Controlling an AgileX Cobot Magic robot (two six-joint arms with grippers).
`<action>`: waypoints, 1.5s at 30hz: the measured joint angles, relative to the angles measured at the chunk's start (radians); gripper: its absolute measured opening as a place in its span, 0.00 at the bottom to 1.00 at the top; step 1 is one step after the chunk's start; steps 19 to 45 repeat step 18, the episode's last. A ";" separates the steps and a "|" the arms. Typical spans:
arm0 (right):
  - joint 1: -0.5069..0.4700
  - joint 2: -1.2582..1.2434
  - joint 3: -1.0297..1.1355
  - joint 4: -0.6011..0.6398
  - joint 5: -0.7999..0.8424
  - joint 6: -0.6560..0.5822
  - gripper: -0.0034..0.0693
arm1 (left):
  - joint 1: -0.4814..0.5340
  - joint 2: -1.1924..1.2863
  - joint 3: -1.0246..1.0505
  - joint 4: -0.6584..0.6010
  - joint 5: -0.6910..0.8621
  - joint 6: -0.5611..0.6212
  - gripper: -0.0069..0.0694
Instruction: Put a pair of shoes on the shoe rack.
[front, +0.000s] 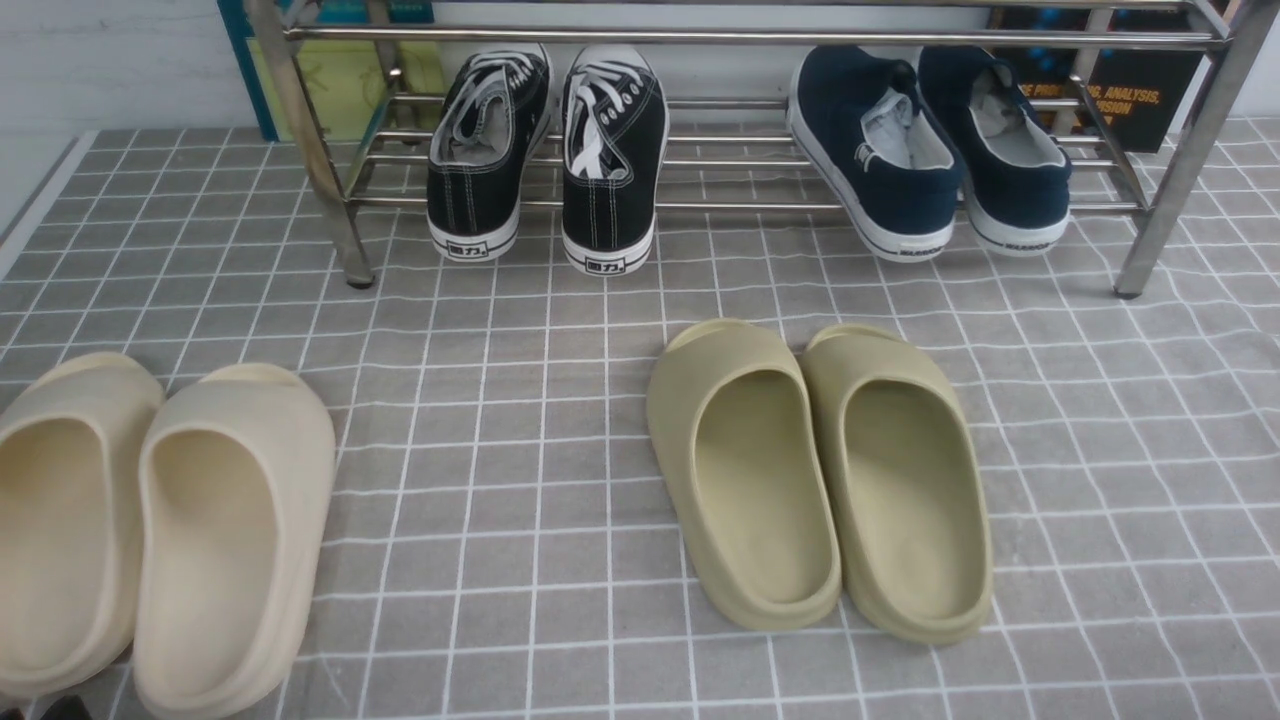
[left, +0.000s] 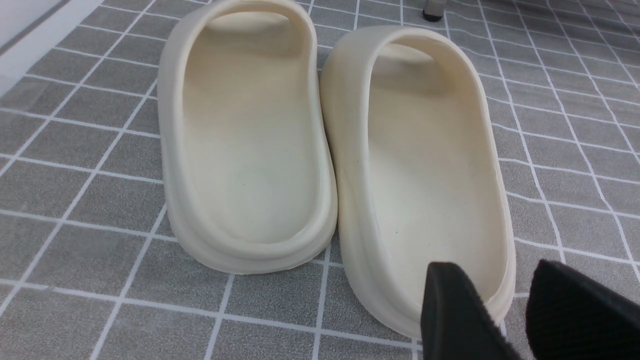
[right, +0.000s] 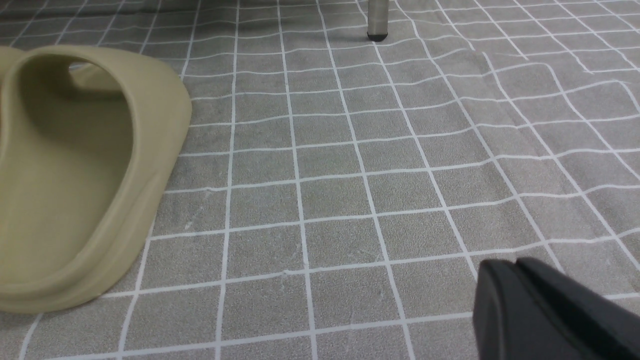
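Observation:
The pair of shoes, two navy slip-ons with white soles (front: 880, 160) (front: 1005, 150), rests side by side on the lower bars at the right end of the chrome shoe rack (front: 750, 38), heels toward me. Only the tip of my left gripper shows in the front view. In the left wrist view my left gripper (left: 495, 270) is open, its black fingers hovering clear of the heel rim of a cream slide (left: 425, 165). My right gripper (right: 505, 265) is shut on nothing and hovers over bare mat, with one rack leg (right: 376, 20) far ahead.
Black lace-up sneakers (front: 545, 150) occupy the rack's left half. Olive-green slides (front: 820, 470) lie on the grey checked mat (front: 520, 420) mid-floor, and one of them (right: 75, 175) shows in the right wrist view. Cream slides (front: 150, 520) lie at the near left.

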 joint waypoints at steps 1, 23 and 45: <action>0.000 0.000 0.000 0.000 0.000 0.000 0.13 | 0.000 0.000 0.000 0.000 0.000 0.000 0.40; 0.000 0.000 0.000 0.000 0.000 -0.007 0.14 | 0.000 0.000 0.000 0.000 0.000 0.000 0.40; 0.000 0.000 0.000 0.000 0.000 -0.007 0.14 | 0.000 0.000 0.000 0.000 0.000 0.000 0.40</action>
